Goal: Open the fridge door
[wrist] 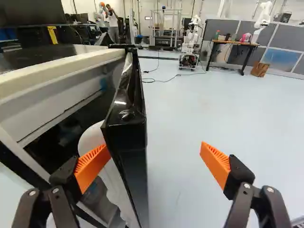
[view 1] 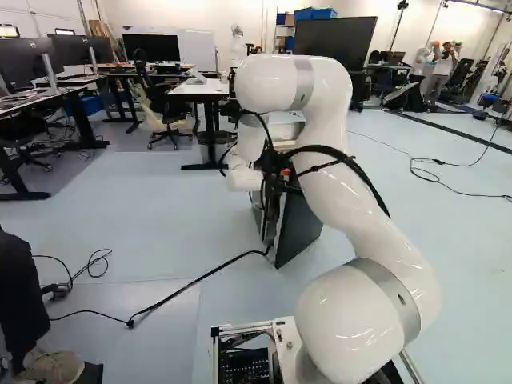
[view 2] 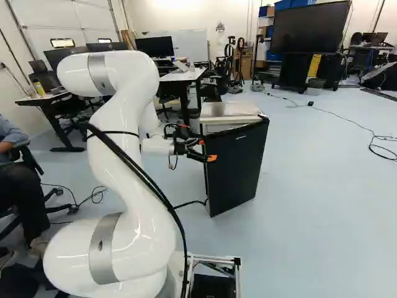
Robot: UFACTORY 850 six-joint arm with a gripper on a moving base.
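Observation:
In the right base view my gripper (view 2: pixel 207 151) is at the near side edge of the small fridge's black door (view 2: pixel 239 162); the fridge's pale top (view 2: pixel 228 112) lies behind it. The wrist view has the gripper (wrist: pixel 156 150) open, its fingers wide apart. The door's free edge (wrist: pixel 130 147) stands between them, closer to one finger. That finger's orange pad (wrist: pixel 90 166) is on the inner side, by the white door liner (wrist: pixel 97 138); whether it touches is unclear. The other finger is outside, away from the door. A gap parts door and fridge body (wrist: pixel 52 88): the door is ajar.
A black cable (view 1: pixel 196 282) runs over the floor to the fridge. Beside the base a person's leg and shoe (view 1: pixel 50 365) show. A white desk (view 2: pixel 183 76) stands behind the fridge. Another robot (wrist: pixel 190 40) and a wooden table (wrist: pixel 233 43) are far off beyond the door.

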